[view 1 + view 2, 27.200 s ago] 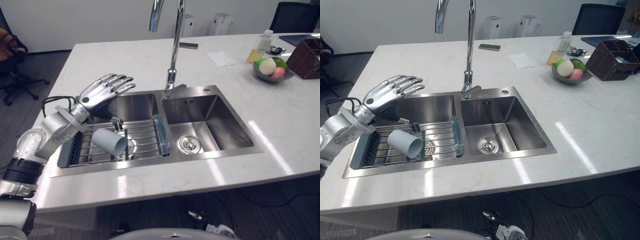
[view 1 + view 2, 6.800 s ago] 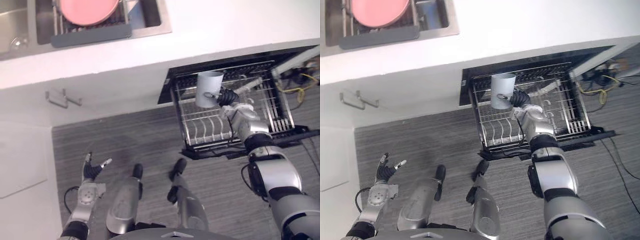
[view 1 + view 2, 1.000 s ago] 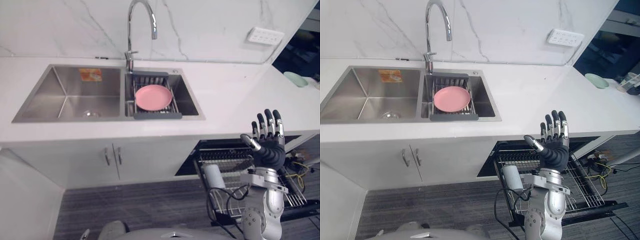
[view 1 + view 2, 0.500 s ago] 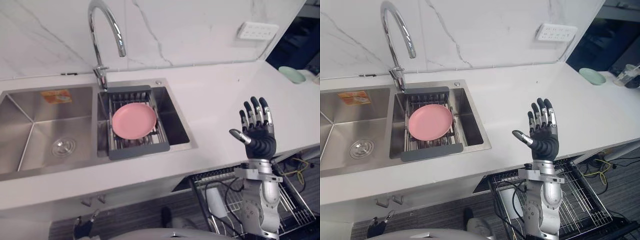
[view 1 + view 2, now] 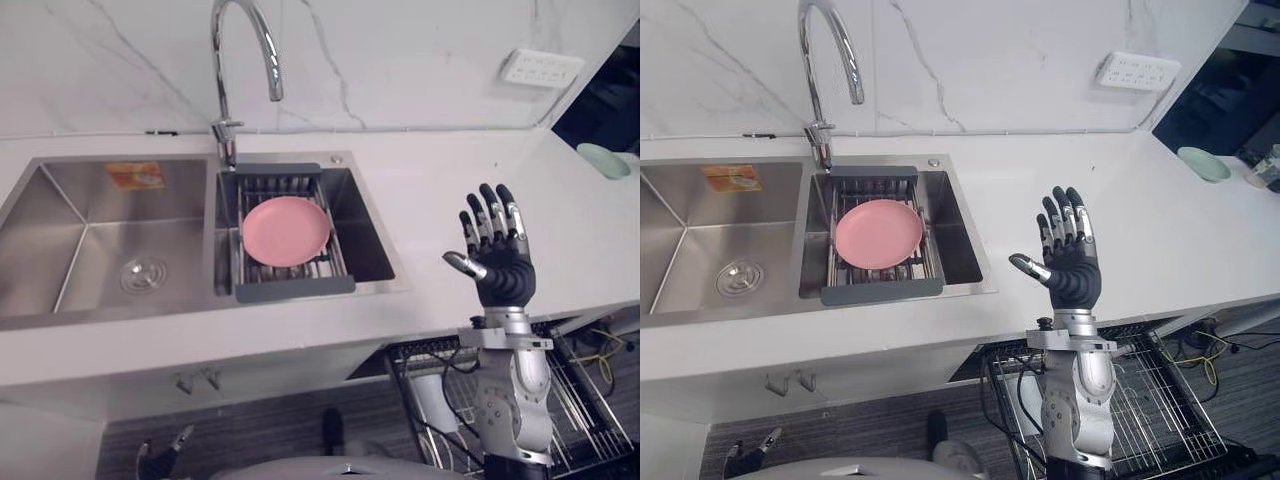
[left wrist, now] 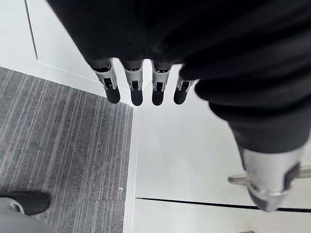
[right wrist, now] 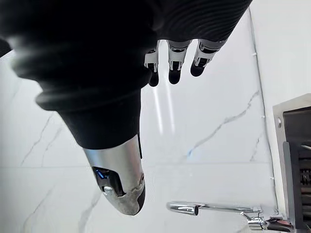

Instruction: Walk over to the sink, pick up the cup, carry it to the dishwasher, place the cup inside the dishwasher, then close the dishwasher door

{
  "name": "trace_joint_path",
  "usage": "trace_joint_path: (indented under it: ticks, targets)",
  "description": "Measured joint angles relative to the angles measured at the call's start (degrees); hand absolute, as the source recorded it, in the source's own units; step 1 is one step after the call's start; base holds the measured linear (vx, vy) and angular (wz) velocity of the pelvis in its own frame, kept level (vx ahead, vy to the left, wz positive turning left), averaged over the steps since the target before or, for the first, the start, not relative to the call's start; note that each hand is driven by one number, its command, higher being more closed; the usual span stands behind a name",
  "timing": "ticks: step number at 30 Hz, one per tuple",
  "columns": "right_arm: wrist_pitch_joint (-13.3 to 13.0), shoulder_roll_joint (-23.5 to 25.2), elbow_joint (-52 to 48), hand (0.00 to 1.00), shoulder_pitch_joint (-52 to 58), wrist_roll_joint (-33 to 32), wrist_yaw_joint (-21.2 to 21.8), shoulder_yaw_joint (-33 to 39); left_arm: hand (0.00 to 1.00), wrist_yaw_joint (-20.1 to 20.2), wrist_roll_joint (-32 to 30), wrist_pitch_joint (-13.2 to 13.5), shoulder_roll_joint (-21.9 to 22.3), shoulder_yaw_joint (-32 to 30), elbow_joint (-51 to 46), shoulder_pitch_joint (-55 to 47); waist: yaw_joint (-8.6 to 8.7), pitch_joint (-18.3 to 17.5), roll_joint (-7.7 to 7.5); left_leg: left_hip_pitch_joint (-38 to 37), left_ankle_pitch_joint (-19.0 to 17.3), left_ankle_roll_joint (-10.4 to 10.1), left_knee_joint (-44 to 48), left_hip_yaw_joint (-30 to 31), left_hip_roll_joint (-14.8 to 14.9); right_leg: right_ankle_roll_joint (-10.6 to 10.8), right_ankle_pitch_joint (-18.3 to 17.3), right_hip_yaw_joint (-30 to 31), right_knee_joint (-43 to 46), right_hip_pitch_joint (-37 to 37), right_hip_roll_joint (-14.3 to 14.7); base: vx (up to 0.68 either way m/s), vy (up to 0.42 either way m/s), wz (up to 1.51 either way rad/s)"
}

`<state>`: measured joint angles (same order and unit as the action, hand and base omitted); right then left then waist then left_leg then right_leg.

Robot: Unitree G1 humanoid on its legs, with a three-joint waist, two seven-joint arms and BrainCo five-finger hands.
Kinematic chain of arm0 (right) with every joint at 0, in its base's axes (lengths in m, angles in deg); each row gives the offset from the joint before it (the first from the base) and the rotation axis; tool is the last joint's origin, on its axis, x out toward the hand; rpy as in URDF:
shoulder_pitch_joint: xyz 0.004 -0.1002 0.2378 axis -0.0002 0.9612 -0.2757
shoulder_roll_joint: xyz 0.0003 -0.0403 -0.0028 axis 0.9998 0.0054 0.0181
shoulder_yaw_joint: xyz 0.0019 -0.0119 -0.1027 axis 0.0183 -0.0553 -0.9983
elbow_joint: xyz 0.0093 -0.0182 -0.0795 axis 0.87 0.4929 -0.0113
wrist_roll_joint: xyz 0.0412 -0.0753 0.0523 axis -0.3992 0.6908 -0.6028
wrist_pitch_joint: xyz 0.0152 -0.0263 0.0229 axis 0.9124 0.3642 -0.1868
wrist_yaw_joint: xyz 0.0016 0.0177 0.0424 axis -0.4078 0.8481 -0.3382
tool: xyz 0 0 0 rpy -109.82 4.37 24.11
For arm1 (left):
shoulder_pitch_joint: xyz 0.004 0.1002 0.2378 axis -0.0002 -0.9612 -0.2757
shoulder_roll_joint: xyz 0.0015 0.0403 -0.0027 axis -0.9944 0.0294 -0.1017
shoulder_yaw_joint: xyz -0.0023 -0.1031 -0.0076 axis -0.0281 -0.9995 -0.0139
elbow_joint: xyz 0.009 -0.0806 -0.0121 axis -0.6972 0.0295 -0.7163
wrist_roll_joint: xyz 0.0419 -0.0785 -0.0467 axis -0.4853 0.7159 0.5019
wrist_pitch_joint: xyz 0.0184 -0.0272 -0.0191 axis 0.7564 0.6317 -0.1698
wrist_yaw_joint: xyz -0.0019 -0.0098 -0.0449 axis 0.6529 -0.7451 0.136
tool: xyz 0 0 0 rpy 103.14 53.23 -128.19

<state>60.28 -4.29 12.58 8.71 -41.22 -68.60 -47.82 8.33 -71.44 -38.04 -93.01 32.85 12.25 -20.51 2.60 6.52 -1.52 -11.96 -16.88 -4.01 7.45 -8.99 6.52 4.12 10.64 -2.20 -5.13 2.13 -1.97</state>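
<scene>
The pale grey cup (image 5: 432, 400) lies in the dishwasher's pulled-out wire rack (image 5: 1145, 400), under the counter edge at the lower right. My right hand (image 5: 497, 262) is raised in front of the counter above that rack, open, with fingers straight up and nothing in it; its fingers (image 7: 175, 58) point at the marble wall in the right wrist view. My left hand (image 5: 160, 463) hangs low by the floor at the lower left, open and empty, with its fingers (image 6: 136, 90) straight before the white cabinet fronts.
A pink plate (image 5: 286, 229) rests on a drain rack in the sink's right basin (image 5: 375, 255), below the tall tap (image 5: 240, 60). A green bowl (image 5: 1203, 163) stands far right on the white counter (image 5: 430, 200). Cabinet handles (image 5: 197, 381) show under the sink.
The whole picture has shifted, so the camera has moved. My right hand stays raised and open. The cup lies in the rack as before.
</scene>
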Motion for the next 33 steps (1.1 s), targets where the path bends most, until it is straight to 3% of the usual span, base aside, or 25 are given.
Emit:
trace_joint_path:
  ticks: [4, 7, 12, 13, 19, 28, 33]
  targets:
    - [-0.01, -1.88, 0.28, 0.00, -0.01, 5.53, 0.39, -1.36, 0.00, -0.56, -0.51, 0.30, -0.53, 1.87, 0.08, -0.22, -0.33, 0.07, 0.09, 0.13, 0.44, -0.29, -0.60, 0.78, 0.13, -0.07, 0.05, -0.51, 0.00, 0.18, -0.13, 0.00, -0.019, 0.06]
    - [-0.06, -5.00, 0.66, 0.00, -0.39, 13.34, -0.05, -4.59, 0.00, -0.56, -1.03, 0.33, -0.79, 2.72, 0.04, 0.44, -0.60, -0.15, 0.25, 1.05, 0.81, -0.59, -0.69, 1.26, 0.48, 0.22, 0.25, -1.57, 0.01, 0.84, -0.07, 0.03, -0.025, 0.13]
    - [0.05, -12.38, 1.71, 0.00, -8.06, 36.99, -4.48, -13.57, 0.00, -0.56, -1.74, 0.17, -0.87, 3.87, -0.08, 1.47, -1.38, 0.30, 1.32, 2.03, 1.37, -1.06, -0.75, 2.17, 0.30, 0.19, 0.48, -2.65, 0.02, 1.16, -0.46, 0.02, -0.009, 0.10]
    - [0.34, -13.03, 1.70, 0.00, -9.26, 39.13, -5.09, -14.52, 0.00, -0.56, -1.89, 0.14, -0.88, 3.87, -0.12, 1.58, -1.38, 0.29, 1.30, 2.14, 1.51, -1.01, -0.77, 2.63, 0.22, 0.18, 0.48, -3.17, 0.02, 1.06, -0.58, -0.02, -0.013, 0.25]
    - [5.19, -16.29, 5.17, 0.00, -22.97, 57.78, -5.11, -23.98, 0.00, -0.42, -2.83, -1.57, -1.50, 3.96, -0.09, 1.67, -3.27, -0.52, -0.11, 4.02, 3.95, -0.49, -2.08, 4.85, -0.96, -0.21, 1.31, -5.16, -0.01, 2.24, -1.90, -0.07, -0.029, 0.21]
    - [10.26, -17.92, 18.45, 0.00, -28.52, 73.99, -3.37, -31.17, 0.00, 0.82, -2.86, -3.42, -2.43, 3.87, -0.22, 1.81, -5.78, -0.90, -0.74, 6.01, 5.21, -0.71, -2.52, 7.59, -0.42, -0.70, 0.47, -8.14, -0.03, 2.59, -2.47, -0.06, -0.035, 0.16]
    - [14.11, -17.99, 22.73, 0.00, -31.52, 79.89, -3.99, -33.17, 0.00, 1.06, -2.86, -4.00, -2.50, 3.91, -0.67, 2.40, -5.69, -1.00, -0.66, 6.40, 5.36, -1.18, -2.49, 8.08, 0.15, -0.82, 1.03, -8.89, -0.02, 2.89, -2.04, 0.03, -0.003, 0.03]
